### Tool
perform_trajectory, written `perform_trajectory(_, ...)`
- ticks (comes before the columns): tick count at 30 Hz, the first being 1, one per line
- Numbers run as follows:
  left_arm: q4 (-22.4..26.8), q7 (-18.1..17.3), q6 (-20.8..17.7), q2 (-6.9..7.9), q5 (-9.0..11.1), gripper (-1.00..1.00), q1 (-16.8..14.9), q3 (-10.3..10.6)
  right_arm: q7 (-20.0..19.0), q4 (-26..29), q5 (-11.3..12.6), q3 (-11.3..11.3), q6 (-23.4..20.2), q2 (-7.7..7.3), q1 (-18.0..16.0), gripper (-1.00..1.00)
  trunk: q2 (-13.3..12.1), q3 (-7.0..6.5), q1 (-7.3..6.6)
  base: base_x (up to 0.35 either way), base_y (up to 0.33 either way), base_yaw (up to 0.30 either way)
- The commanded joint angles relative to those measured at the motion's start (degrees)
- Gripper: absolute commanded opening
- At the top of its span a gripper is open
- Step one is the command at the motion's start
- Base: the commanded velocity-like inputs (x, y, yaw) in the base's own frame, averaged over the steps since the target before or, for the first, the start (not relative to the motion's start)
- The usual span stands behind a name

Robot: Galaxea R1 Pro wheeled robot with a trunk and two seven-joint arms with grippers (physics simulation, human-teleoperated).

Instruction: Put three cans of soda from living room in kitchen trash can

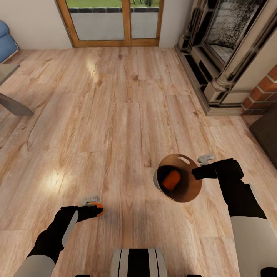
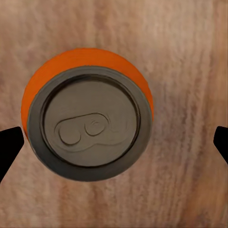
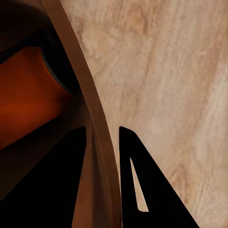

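Note:
One can of soda (image 2: 88, 126) stands upright on the wood floor, its grey top facing the left wrist camera. My left gripper (image 1: 94, 211) hovers over it, open, with one fingertip (image 2: 9, 147) close to the can's side and the other well clear of it. In the head view this can (image 1: 99, 208) shows as an orange edge at the gripper's tip. My right gripper (image 1: 197, 172) is shut on the rim of the tash can (image 1: 188, 190), one finger inside and one outside the wall (image 3: 95, 118). Another orange can (image 1: 171, 180) lies inside the bucket.
This is the living room. A stone and brick fireplace (image 1: 227, 57) fills the right, with a dark cabinet (image 1: 267, 134) below it. Wood-framed glass doors (image 1: 115, 23) stand far ahead. A blue sofa (image 1: 5, 42) and a low table edge (image 1: 11, 104) sit at the left.

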State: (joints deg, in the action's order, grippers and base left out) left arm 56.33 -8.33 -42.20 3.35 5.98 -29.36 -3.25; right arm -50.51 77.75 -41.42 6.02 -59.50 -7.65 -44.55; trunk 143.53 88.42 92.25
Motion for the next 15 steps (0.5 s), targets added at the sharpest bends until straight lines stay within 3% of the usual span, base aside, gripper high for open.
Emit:
perform_trajectory(1, 0.1, 0.0, 0.0, 0.0, 0.0, 1.0, 0.0, 0.0, -0.4, 0.0, 1.2, 0.0, -0.5, 0.01, 0.0, -1.0, 0.0, 0.0, -0.01, 0.0, 0.0, 0.0)
perform_trajectory(15, 0.1, -0.2, 0.1, 0.01, 0.0, 1.0, 0.0, 0.1, -0.4, 0.0, 1.2, -0.1, -0.5, 0.09, 0.1, -1.0, 0.0, 0.0, -0.01, 0.0, 0.0, 0.0)
